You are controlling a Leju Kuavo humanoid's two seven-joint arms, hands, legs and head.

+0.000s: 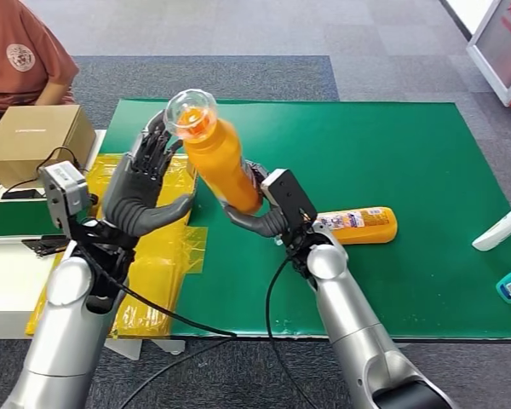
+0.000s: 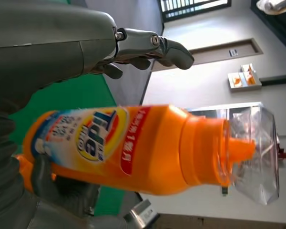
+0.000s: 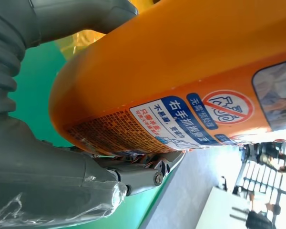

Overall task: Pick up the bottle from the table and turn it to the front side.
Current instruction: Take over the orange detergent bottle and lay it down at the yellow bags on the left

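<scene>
At the far left a person point(image 1: 21, 60) in a rust shirt sits behind a cardboard box point(image 1: 37, 141), and yellow plastic bags point(image 1: 146, 256) lie on the left part of the green counter point(image 1: 381, 153). Just right of them the left hand point(image 1: 140, 183) is raised with its fingers point(image 1: 152, 149) apart, holding nothing; they stand just beside the clear cap point(image 1: 190, 115) of the bottle point(image 1: 221, 162), and I cannot tell if they touch it. The bottle is lifted off the counter, tilted, with the cap up and to the left and the base low in the right hand point(image 1: 256, 213), whose fingers are clamped around the lower body. In the left wrist view the front label point(image 2: 87, 136) shows, so I judge that the turning is far along. The bottle looks like stiff, smooth plastic, probably slippery, and if it is filled it will be rather heavy at the base. The clear cap seems thin and may crack or come off, so it is better to hold the wide orange body near the middle, not the cap. To the right, a second orange bottle point(image 1: 358, 226) lies on its side on the counter, and at the far right edge there is a white bottle point(image 1: 500, 228).
</scene>
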